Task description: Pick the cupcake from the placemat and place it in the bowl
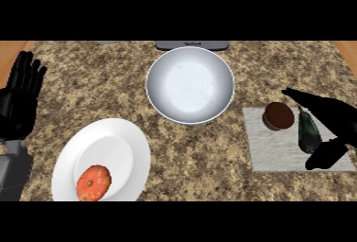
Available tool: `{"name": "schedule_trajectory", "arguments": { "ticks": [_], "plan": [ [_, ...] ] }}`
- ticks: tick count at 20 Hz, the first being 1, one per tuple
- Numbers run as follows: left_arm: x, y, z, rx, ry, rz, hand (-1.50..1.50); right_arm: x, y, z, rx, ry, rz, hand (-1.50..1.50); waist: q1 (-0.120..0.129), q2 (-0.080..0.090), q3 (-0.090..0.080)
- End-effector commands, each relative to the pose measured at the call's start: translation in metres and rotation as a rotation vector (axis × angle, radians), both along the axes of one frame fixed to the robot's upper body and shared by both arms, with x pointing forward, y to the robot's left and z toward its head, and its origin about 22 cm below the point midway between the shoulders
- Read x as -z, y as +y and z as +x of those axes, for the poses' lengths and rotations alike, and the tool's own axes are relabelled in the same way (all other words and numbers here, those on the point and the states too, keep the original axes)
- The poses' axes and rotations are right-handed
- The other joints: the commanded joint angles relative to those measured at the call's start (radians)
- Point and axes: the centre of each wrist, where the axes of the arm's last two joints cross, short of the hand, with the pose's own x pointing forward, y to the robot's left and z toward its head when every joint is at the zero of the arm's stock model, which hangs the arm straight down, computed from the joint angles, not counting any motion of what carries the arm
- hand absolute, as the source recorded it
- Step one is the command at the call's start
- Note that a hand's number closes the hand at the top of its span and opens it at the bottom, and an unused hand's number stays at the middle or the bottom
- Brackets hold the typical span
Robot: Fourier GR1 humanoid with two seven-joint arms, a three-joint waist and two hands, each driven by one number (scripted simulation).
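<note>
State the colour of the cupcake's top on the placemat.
Dark reddish brown; the cupcake sits on the grey placemat, seen in the head view.

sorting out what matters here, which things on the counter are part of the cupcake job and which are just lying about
Part of the job:
- cupcake, on the placemat
- bowl, holding nothing
- right hand, open beside the cupcake

Just lying about:
- white plate with an orange fruit
- dark green object on the placemat
- left hand, resting open at the left edge
</note>
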Motion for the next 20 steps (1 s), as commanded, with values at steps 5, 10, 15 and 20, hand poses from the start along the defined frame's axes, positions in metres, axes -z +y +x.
{"name": "schedule_trajectory", "arguments": {
  "ticks": [5, 10, 15, 20],
  "plan": [
    [-0.001, -0.004, 0.012, -0.001, 0.008, -0.003, 0.00, 0.026, -0.012, 0.024, -0.032, 0.003, 0.024, -1.50, -0.001, 0.001, 0.000],
    [0.006, 0.010, -0.011, -0.005, -0.006, -0.001, 0.00, 0.039, -0.001, 0.023, -0.069, -0.004, 0.041, -1.50, 0.001, -0.001, 0.000],
    [0.004, 0.004, 0.009, -0.016, 0.009, 0.014, 0.00, 0.056, 0.011, 0.029, -0.069, 0.005, 0.019, -1.50, -0.003, 0.000, 0.000],
    [0.013, -0.003, 0.002, -0.008, 0.003, 0.014, 0.00, 0.066, -0.007, 0.022, -0.056, 0.006, 0.003, -1.50, -0.004, -0.001, 0.000]
  ]
}}
